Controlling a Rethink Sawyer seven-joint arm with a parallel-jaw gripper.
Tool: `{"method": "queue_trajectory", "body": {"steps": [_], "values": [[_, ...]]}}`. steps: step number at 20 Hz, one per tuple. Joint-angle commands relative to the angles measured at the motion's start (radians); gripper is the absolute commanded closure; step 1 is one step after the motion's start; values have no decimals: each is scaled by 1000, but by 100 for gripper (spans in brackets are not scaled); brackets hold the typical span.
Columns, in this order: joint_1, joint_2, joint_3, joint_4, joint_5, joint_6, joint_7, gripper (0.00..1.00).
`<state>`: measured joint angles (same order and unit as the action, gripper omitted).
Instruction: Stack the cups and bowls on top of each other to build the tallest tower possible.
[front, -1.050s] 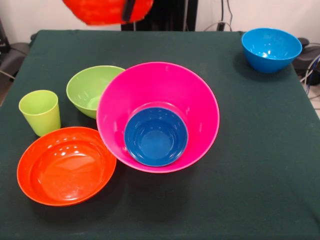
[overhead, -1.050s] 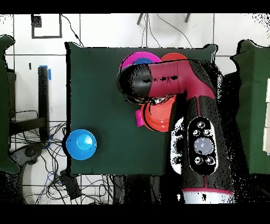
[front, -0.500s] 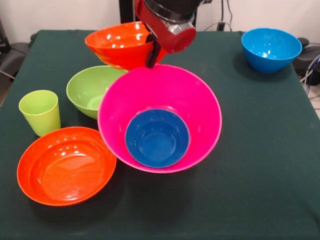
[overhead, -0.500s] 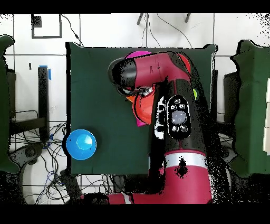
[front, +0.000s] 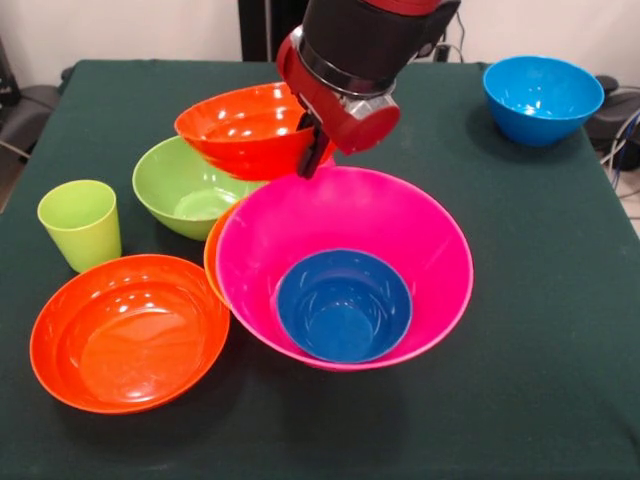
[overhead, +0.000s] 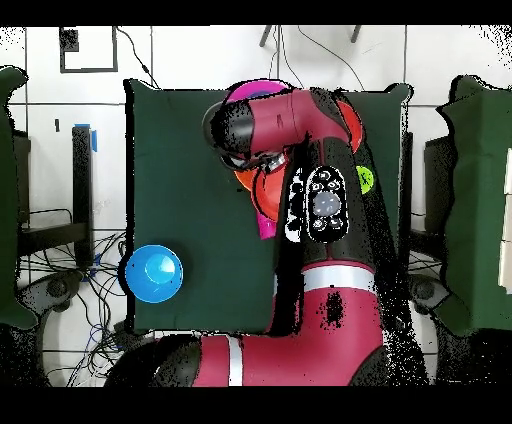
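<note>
A red and black robot arm (front: 365, 45) reaches down over a dark green counter (front: 540, 300), its hand (front: 312, 150) clamped on the rim of a shallow red-orange bowl (front: 245, 128) that hangs tilted above the surface, one dark finger (front: 314, 152) visible against the near side of the bowl's rim. The held bowl sits to the left of the hand in the front view, overlapping the far edge of a green bowl (front: 185, 188) below it and just beyond the far rim of a big pink bowl (front: 345, 265), which the fingertip all but touches. A small dark blue bowl (front: 343, 304) rests inside the pink one, and a sliver of an orange bowl (front: 213, 255) shows beneath the pink bowl's left side. A second shallow red-orange bowl (front: 130, 332) stands at the front left of the counter, close against that pile, with a lime green cup (front: 80, 224) upright behind it and beside the green bowl. A light blue bowl (front: 542, 98) stands alone at the far right corner, well apart from the hand and from every other piece. From overhead, the arm (overhead: 320, 200) covers most of the grouping, leaving the light blue bowl (overhead: 153, 272) in plain sight.
</note>
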<state>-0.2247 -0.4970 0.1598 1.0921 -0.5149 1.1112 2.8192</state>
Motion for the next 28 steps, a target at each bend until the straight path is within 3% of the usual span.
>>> {"method": "queue_trajectory", "body": {"steps": [1,10,21,28], "values": [[30,43,9,-99,3,36,-6,100],[29,30,-11,-37,32,-26,-15,100],[35,33,-23,-37,50,-23,-21,100],[36,-6,-31,-10,80,7,-40,100]]}}
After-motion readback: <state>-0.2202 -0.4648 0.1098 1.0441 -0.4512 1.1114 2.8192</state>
